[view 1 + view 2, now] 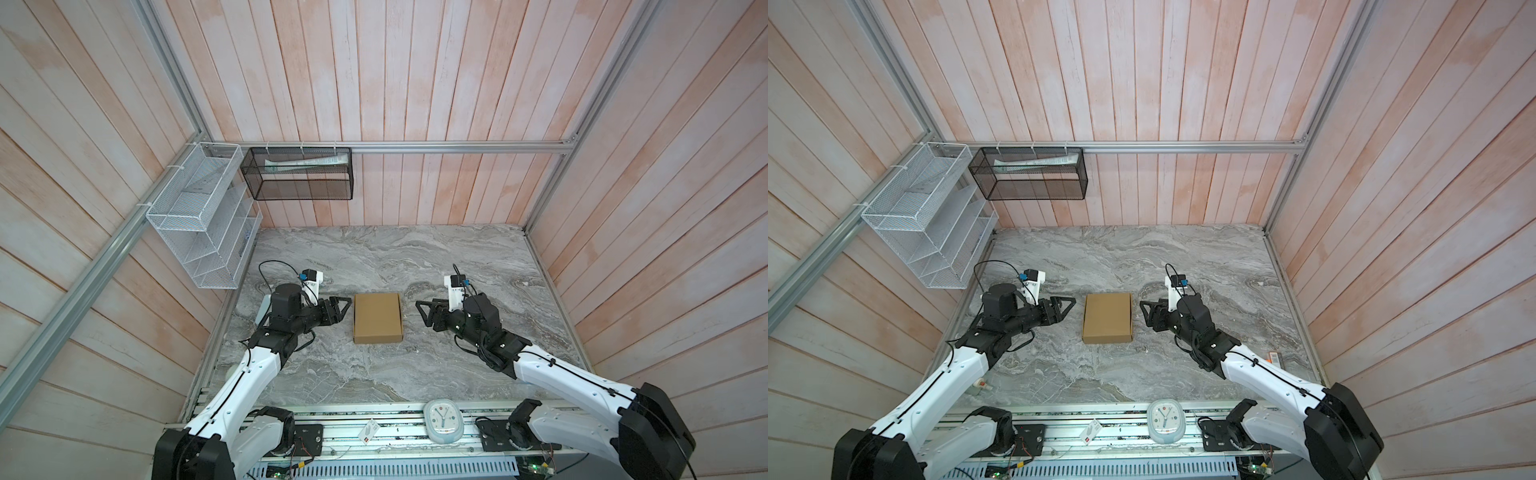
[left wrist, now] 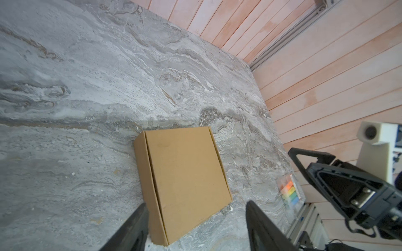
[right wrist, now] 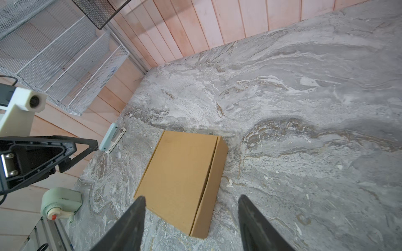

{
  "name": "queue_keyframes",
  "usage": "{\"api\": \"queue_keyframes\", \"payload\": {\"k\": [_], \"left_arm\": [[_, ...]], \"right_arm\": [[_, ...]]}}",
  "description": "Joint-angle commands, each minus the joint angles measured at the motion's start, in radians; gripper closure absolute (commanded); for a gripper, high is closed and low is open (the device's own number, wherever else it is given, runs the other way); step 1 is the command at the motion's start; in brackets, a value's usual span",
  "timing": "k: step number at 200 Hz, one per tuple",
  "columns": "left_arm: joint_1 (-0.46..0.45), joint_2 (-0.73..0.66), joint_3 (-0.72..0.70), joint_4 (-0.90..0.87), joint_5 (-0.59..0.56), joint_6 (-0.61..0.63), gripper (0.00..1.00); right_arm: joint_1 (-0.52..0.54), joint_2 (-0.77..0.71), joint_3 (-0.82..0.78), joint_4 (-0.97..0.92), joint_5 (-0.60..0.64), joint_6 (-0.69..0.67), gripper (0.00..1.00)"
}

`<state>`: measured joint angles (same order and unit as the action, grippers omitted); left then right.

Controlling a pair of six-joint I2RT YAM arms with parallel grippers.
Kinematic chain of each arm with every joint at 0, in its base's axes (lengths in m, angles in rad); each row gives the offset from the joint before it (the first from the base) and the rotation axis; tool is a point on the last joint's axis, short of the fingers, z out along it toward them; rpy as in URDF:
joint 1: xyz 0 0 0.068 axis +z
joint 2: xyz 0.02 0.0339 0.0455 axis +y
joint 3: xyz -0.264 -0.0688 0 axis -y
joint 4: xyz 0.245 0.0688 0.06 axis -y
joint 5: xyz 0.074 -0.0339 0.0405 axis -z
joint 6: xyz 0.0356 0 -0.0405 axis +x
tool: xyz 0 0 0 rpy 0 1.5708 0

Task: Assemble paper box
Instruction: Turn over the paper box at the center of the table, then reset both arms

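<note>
The paper box (image 1: 377,318) (image 1: 1107,318) is a shallow brown cardboard mailer, folded shut and lying flat in the middle of the marble table. My left gripper (image 1: 344,309) (image 1: 1069,309) hovers just off its left side, open, touching nothing. My right gripper (image 1: 422,313) (image 1: 1143,313) sits a short way off its right side, open as well. In the left wrist view the box (image 2: 185,178) lies ahead of my spread left gripper (image 2: 196,203). In the right wrist view the box (image 3: 182,173) lies ahead of my spread right gripper (image 3: 191,197).
A white wire rack (image 1: 199,232) and a black mesh basket (image 1: 299,174) hang on the back left walls. A clock (image 1: 442,419) lies on the front rail. A case of coloured pieces (image 2: 290,191) sits at the right table edge, a pale green dispenser (image 3: 61,204) at the left.
</note>
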<state>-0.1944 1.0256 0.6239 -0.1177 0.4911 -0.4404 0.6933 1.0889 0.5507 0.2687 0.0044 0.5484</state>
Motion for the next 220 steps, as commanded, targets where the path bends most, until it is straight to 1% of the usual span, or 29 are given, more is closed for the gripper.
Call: {"api": "queue_keyframes", "payload": {"k": [1,6,14,17,31,47,72,135,143,154,182,206,220], "left_arm": [[0.007,-0.026,0.01,-0.005,-0.056,0.036,0.15],[0.007,-0.03,0.014,-0.008,-0.069,0.04,0.12],[0.009,-0.038,0.015,-0.011,-0.083,0.043,0.02],[0.009,-0.04,0.015,-0.012,-0.09,0.045,0.0],[0.01,-0.056,0.015,-0.014,-0.122,0.052,0.0],[0.013,-0.075,0.01,-0.009,-0.157,0.06,0.0],[0.012,-0.108,-0.004,0.007,-0.231,0.077,0.0],[0.015,-0.108,-0.021,-0.005,-0.493,0.125,0.0],[0.015,-0.111,-0.033,0.011,-0.527,0.137,0.0],[0.015,-0.123,-0.064,0.048,-0.571,0.153,0.0],[0.016,-0.164,-0.171,0.209,-0.665,0.22,0.0],[0.028,-0.187,-0.251,0.335,-0.724,0.282,0.0],[0.055,-0.188,-0.281,0.382,-0.736,0.284,0.0]], "right_arm": [[-0.013,-0.037,-0.023,0.011,0.082,-0.032,0.29],[-0.017,-0.042,-0.028,0.011,0.089,-0.034,0.28],[-0.024,-0.053,-0.037,0.012,0.098,-0.036,0.27],[-0.027,-0.058,-0.041,0.012,0.102,-0.036,0.27],[-0.04,-0.074,-0.057,0.015,0.118,-0.037,0.25],[-0.054,-0.095,-0.072,0.016,0.134,-0.043,0.21],[-0.067,-0.136,-0.094,0.009,0.178,-0.068,0.2],[-0.08,-0.26,-0.178,0.048,0.331,-0.146,0.17],[-0.082,-0.273,-0.192,0.061,0.345,-0.16,0.16],[-0.084,-0.29,-0.215,0.082,0.368,-0.172,0.13],[-0.088,-0.311,-0.273,0.13,0.421,-0.19,0.06],[-0.097,-0.305,-0.289,0.132,0.46,-0.162,0.03],[-0.103,-0.296,-0.29,0.138,0.466,-0.163,0.03]]}}
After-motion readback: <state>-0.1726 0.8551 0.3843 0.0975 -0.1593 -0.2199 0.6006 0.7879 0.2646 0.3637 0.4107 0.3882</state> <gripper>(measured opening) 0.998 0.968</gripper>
